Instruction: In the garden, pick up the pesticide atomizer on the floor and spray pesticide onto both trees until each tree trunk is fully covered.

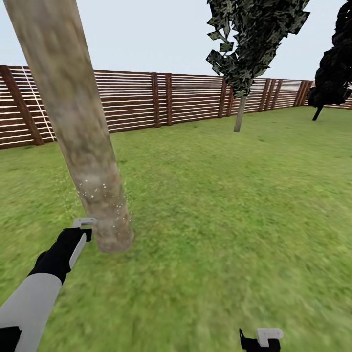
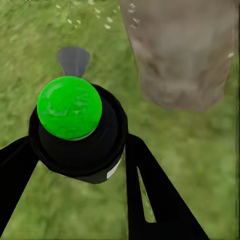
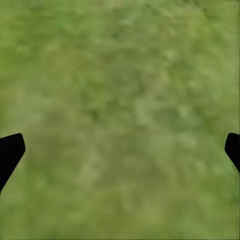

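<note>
My left gripper (image 2: 80,150) is shut on the pesticide atomizer (image 2: 75,135), a black bottle with a bright green round cap and a grey nozzle (image 2: 74,60) that points at the grass beside the near tree's base. That tree's thick mottled grey-tan trunk (image 1: 78,127) leans across the left of the head view, and my left gripper (image 1: 82,229) hangs just left of its foot. White specks of pesticide (image 1: 98,191) dot the lower trunk. The second tree (image 1: 239,115) stands far back by the fence. My right gripper (image 3: 120,152) is open over bare grass, low at the right (image 1: 259,342).
A brown slatted fence (image 1: 161,100) closes the lawn (image 1: 220,205) at the back. A near-black tree (image 1: 335,68) stands at the far right corner. Open grass stretches between the near trunk and the far tree.
</note>
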Robot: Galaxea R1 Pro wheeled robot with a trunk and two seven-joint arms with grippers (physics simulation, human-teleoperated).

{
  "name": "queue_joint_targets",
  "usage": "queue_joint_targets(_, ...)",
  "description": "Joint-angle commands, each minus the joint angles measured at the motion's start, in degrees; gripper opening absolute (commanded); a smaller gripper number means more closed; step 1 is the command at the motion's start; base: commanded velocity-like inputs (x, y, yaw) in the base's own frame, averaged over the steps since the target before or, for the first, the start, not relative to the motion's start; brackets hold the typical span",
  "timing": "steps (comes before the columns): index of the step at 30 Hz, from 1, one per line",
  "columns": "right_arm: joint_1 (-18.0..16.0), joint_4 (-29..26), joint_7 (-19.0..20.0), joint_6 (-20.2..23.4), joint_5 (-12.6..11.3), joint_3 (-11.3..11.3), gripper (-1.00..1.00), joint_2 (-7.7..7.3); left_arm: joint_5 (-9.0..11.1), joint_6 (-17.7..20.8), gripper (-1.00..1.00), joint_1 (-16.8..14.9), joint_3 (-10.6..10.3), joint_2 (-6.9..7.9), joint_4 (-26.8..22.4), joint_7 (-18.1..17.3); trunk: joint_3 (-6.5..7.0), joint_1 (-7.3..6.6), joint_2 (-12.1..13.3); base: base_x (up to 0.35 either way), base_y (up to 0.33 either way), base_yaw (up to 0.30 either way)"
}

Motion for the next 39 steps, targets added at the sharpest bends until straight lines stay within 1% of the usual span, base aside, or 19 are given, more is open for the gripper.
queue_joint_targets(1,0.0,0.0,0.0,0.0,0.0,0.0,1.0,-0.01,-0.2,0.0,-1.0,0.0,0.0,-0.09,0.0,0.0,0.0,0.0,0.0,0.324,0.0,0.002)
queue_joint_targets(6,0.0,0.0,0.0,0.0,0.0,0.0,1.0,0.02,0.4,-0.5,-1.0,0.0,-0.1,-0.9,0.1,0.0,0.0,0.0,0.0,0.303,0.0,0.0)
queue_joint_targets(7,0.0,0.0,0.0,0.0,0.0,0.0,1.0,0.02,0.5,-0.8,-1.0,0.0,-0.1,-1.26,0.1,0.0,0.0,0.0,0.0,0.076,0.0,0.0)
queue_joint_targets(8,0.0,0.0,0.0,0.0,0.0,-0.1,1.0,0.03,0.2,-1.0,-1.0,0.0,0.0,-1.19,0.1,-0.1,0.0,0.0,0.0,0.02,0.0,0.0)
queue_joint_targets(10,0.0,0.0,0.0,0.0,0.0,0.0,1.0,0.03,0.1,-0.9,-1.0,0.3,0.6,0.07,0.1,-0.1,0.0,0.0,0.0,0.005,0.0,0.0)
queue_joint_targets(12,0.0,0.0,0.0,0.0,0.0,0.0,1.0,0.05,0.1,-0.9,-1.0,1.0,1.3,1.75,0.1,-0.6,0.0,0.0,0.0,0.001,0.0,0.0)
queue_joint_targets(13,0.0,0.0,0.0,0.0,0.0,0.0,1.0,0.02,0.1,-0.9,-1.0,1.9,1.2,2.16,0.1,-0.9,0.0,0.0,0.0,0.0,0.0,0.0)
queue_joint_targets(14,0.0,0.0,0.0,0.0,0.0,0.0,1.0,0.05,0.1,-0.9,-1.0,2.5,0.6,1.68,0.1,-1.1,0.0,0.0,0.0,0.0,0.0,0.0)
queue_joint_targets(15,0.0,0.0,0.0,0.0,0.0,0.0,1.0,0.06,0.1,-0.8,-1.0,2.7,-0.7,1.34,0.1,-1.6,0.0,0.0,0.0,0.0,0.0,0.0)
queue_joint_targets(16,0.0,0.0,0.0,0.0,0.0,0.0,1.0,0.07,0.2,-0.8,-1.0,2.8,-3.4,1.15,0.0,-3.8,0.0,0.0,0.0,0.0,0.0,0.0)
queue_joint_targets(17,0.0,0.0,0.0,0.0,0.0,0.0,1.0,0.04,0.1,-0.7,-1.0,2.8,-4.3,1.23,0.0,-5.5,0.0,0.0,0.0,0.0,0.0,0.0)
queue_joint_targets(18,0.0,0.0,0.0,0.0,0.0,0.0,1.0,0.04,-0.1,-0.6,-1.0,2.8,-4.7,1.65,-0.1,-7.6,0.0,0.0,0.0,0.0,0.0,0.0)
queue_joint_targets(19,0.0,0.0,0.0,0.0,0.0,0.0,1.0,0.05,-0.2,-0.4,-1.0,2.7,-4.8,2.24,-0.1,-8.3,0.0,0.0,0.0,0.0,0.0,0.0)
queue_joint_targets(22,0.0,0.0,0.0,0.0,0.0,0.0,1.0,0.02,0.1,0.0,-1.0,2.6,-4.5,4.94,-0.1,-8.7,0.0,0.0,0.0,0.0,0.0,0.0)
queue_joint_targets(24,0.0,0.0,0.0,0.0,0.0,0.0,1.0,0.04,0.2,0.0,-1.0,2.5,-4.4,6.14,-0.1,-8.8,0.0,0.0,0.0,0.0,0.0,0.0)
queue_joint_targets(26,0.0,0.0,0.0,0.0,0.0,0.0,1.0,0.07,0.3,0.0,-1.0,2.5,-4.4,6.69,-0.1,-8.8,0.0,0.0,0.0,0.0,0.0,0.06)
queue_joint_targets(32,0.0,0.0,0.0,0.0,0.0,0.0,1.0,0.07,0.3,-0.8,-1.0,2.8,-4.5,6.54,0.0,-8.6,0.0,0.0,0.0,0.008,0.004,0.254)
queue_joint_targets(36,0.0,0.0,0.0,0.0,0.0,0.0,1.0,0.07,0.5,-0.9,-1.0,3.0,-4.6,6.09,0.1,-8.3,0.0,0.0,0.0,0.217,0.191,0.046)
queue_joint_targets(39,0.0,0.0,0.0,0.0,0.0,0.0,1.0,0.07,0.4,-1.0,-1.0,4.7,-4.5,5.41,0.1,-8.3,0.0,0.0,0.0,0.242,0.216,0.001)
